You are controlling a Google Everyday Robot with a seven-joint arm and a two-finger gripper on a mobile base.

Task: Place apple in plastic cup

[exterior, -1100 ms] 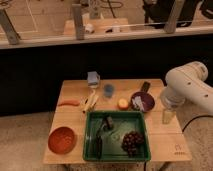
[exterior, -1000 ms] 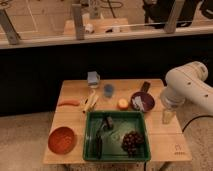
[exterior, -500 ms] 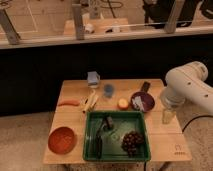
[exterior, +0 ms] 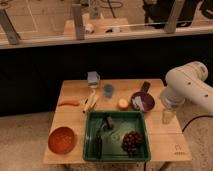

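The table (exterior: 165,142) held the task items near its middle. The arm (exterior: 189,87) stood over the table's right side, its bulk raised and its wrist turned downward. The gripper (exterior: 168,114) hung high there, well apart from the fruit. Whether it was open, or held anything, could not be told. The plastic cup (exterior: 108,90) stood upright. The apple (exterior: 123,103) lay near it, just beside the purple bowl (exterior: 142,101). Judged light, firm, smooth and liable to roll, so grasp it from above across its widest part.
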